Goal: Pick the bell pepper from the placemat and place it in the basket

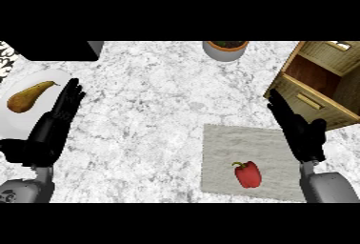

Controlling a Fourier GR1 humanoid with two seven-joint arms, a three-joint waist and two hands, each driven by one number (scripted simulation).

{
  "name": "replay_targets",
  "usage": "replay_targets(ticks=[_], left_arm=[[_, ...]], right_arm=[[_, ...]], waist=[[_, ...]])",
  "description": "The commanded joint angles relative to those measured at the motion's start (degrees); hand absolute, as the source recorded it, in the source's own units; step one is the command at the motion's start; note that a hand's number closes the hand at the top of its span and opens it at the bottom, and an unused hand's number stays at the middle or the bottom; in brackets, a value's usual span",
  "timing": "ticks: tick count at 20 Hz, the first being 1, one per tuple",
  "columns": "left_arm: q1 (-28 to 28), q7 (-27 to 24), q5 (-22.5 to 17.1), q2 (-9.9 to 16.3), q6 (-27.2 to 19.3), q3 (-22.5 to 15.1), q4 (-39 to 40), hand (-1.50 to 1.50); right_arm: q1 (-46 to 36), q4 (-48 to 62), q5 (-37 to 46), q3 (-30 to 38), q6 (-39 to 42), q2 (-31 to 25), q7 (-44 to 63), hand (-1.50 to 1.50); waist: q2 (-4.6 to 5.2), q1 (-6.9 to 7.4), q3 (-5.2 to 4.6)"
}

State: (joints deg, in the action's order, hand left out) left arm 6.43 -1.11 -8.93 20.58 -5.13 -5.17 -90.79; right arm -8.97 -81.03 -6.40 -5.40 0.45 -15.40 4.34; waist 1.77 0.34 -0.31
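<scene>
Left of right hand (304,136), bell pepper (247,174)

The place reads as a home kitchen. The surface (155,109) is a pale, grey-veined marble countertop. Food lies on it: a red bell pepper (247,174) on a grey placemat (232,147), and a yellow-brown pear (28,96) on a white plate (14,121). At the far edge stands a round pot (225,49) with dark contents, and at the right a wooden basket (320,81) with compartments, like a household storage crate.
</scene>
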Motion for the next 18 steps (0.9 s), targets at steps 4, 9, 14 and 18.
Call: replay_targets(ticks=[4,9,14,18], left_arm=[[1.31,3.86,1.17,-0.17,-4.28,4.51,3.83,0.00],[1.74,7.42,1.05,0.11,-5.49,5.44,6.22,0.00],[2.56,9.88,-0.31,1.50,-4.82,7.43,5.18,0.00],[3.14,8.04,0.81,-0.39,-5.21,6.32,7.44,0.00]], right_arm=[[0.54,4.54,-1.76,8.15,7.00,-6.65,-17.53,1.50],[2.52,-4.99,-1.67,3.47,8.09,2.78,-36.43,1.50],[7.58,-8.75,13.57,2.73,-16.72,8.07,-26.78,-1.50],[8.59,-16.66,19.97,4.73,-21.71,3.37,-14.02,-1.50]], waist=[[-1.53,-0.41,0.43],[-1.83,-1.23,0.51],[-2.13,-1.38,0.19],[-2.08,-1.79,0.11]])
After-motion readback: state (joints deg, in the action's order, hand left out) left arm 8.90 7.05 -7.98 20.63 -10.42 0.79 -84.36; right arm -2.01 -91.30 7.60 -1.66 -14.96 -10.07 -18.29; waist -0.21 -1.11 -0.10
